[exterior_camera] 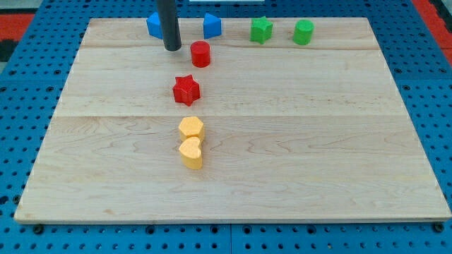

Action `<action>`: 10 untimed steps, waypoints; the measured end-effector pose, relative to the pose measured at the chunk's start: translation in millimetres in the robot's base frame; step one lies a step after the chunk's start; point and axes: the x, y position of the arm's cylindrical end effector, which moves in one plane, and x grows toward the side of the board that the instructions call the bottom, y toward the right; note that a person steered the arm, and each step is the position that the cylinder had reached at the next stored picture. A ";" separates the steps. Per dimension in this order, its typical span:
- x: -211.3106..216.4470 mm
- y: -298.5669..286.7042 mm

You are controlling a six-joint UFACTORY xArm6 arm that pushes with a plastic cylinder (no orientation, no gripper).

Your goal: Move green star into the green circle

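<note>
The green star (pixel 261 29) lies near the view's top, right of centre. The green circle (pixel 304 32), a short cylinder, stands about a block's width to its right, apart from it. My tip (pixel 171 48) rests on the board at the view's top left of centre, far to the left of the green star. It is just left of the red cylinder (pixel 200 53) and not touching it.
A blue block (pixel 155 25) sits partly hidden behind the rod, and another blue block (pixel 212 26) lies to its right. A red star (pixel 186 89) is mid-board. A yellow hexagon (pixel 191 128) and a yellow heart (pixel 191 152) touch below it. The wooden board (pixel 339 141) lies on a blue pegboard.
</note>
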 end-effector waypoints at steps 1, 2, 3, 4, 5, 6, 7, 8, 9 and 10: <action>0.0 0.9; 0.0 1.8; 0.6 11.9; -3.5 40.3; -6.1 65.1; -17.5 93.6; -32.2 101.4; -48.8 126.2; -54.5 141.3; -62.7 144.9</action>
